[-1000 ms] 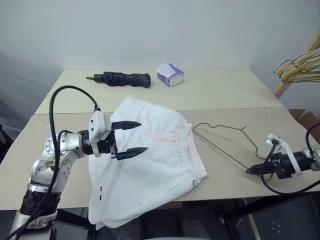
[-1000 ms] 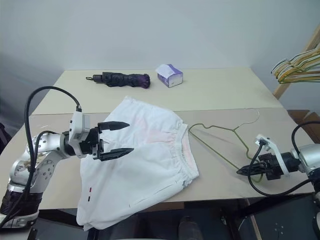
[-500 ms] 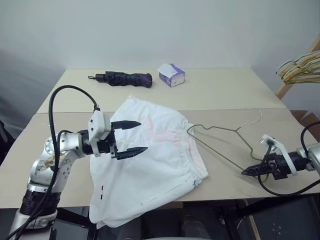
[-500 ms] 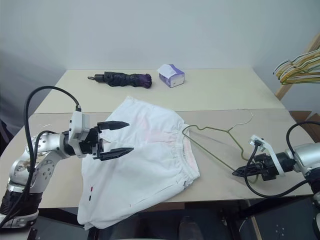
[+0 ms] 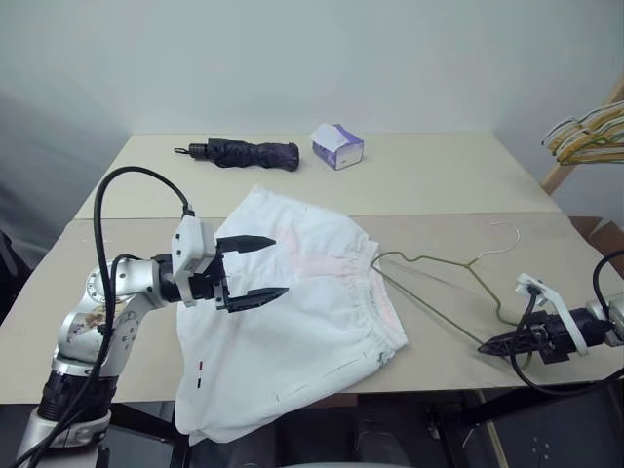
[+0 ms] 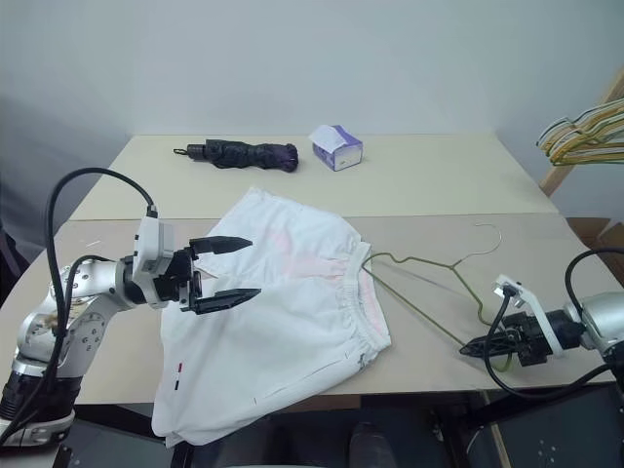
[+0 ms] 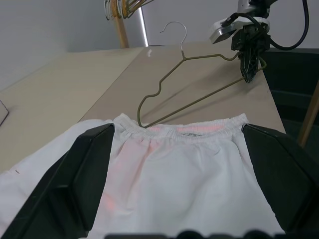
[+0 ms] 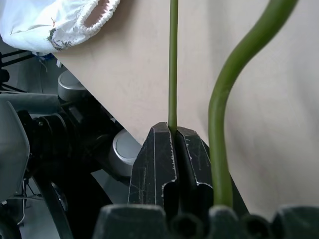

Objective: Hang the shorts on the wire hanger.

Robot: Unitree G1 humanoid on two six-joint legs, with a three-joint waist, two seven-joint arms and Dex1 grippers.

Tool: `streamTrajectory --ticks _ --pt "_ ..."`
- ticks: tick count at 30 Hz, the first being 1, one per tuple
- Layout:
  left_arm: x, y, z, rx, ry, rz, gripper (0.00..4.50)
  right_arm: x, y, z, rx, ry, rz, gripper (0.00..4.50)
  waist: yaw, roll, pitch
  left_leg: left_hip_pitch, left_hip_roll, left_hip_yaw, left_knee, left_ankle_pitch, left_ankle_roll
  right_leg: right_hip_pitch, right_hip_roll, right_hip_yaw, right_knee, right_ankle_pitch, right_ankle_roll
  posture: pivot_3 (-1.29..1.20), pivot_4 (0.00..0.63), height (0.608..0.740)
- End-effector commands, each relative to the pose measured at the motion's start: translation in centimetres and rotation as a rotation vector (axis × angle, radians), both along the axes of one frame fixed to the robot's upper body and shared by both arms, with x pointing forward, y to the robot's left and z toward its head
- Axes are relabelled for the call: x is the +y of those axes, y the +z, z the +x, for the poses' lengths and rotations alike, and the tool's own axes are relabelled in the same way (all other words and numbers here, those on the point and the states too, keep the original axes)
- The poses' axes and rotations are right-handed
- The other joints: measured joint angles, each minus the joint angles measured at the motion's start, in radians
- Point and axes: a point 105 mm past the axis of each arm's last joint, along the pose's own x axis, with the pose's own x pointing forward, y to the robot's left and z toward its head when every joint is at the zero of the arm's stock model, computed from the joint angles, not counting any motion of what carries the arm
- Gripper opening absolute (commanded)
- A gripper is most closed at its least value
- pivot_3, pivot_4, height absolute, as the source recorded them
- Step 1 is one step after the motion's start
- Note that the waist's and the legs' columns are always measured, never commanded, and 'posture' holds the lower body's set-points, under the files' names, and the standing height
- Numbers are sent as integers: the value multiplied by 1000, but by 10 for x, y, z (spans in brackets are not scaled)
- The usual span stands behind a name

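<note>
One wire hanger [image 5: 439,283] lying flat, hook away, right gripper [image 5: 485,343] clamping its corner, left gripper [image 5: 265,265] spread.

Soft, even light fills the scene, bright enough for clear colour, with no glare on the matte table [image 5: 439,175] and only faint shadows under the shorts [image 5: 292,322]. The head views are sharp from front to back wall. In the right wrist view the wire hanger [image 8: 173,59] is crisp near the fingers, while the dark space below the table edge goes murky.
</note>
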Motion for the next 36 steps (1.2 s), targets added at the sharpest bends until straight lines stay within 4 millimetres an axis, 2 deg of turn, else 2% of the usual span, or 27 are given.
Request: streamTrajectory --ticks 1,7,13,19,23,28,36 --pt "-1 12 -1 -50 -12 -1 4414 6 13 -1 -7 37 46 0 0 0 0 0 0 0 0 0 0 0 0 0 0 0 0 54 47 740" --pt "-2 10 -4 -47 -10 -3 4414 18 20 5 -8 42 98 0 -1 0 0 0 0 0 0 0 0 0 0 0 0 0 0 70 55 740" --pt "-1 6 -9 -44 -2 -1 4414 20 26 9 2 44 109 0 1 -1 1 0 0 0 0 0 0 0 0 0 0 0 0 88 53 740" --pt "0 4 -11 -45 7 3 4414 17 20 3 40 39 103 0 7 -1 1 0 0 0 0 0 0 0 -1 0 0 0 0 96 54 740" --pt "-1 3 -12 -46 4 6 4414 16 13 16 27 -10 91 0 4 -2 1 0 0 0 0 0 0 0 0 0 -1 0 0 96 54 740" --pt "-2 3 -12 -48 3 7 4414 18 14 21 18 -30 113 0 5 -2 1 0 0 0 0 0 0 0 0 0 0 0 -1 96 54 740" --pt "-1 4 -10 -54 3 12 4414 39 22 15 14 77 170 0 6 -2 2 0 0 0 0 0 0 0 0 0 0 -1 0 96 53 740"
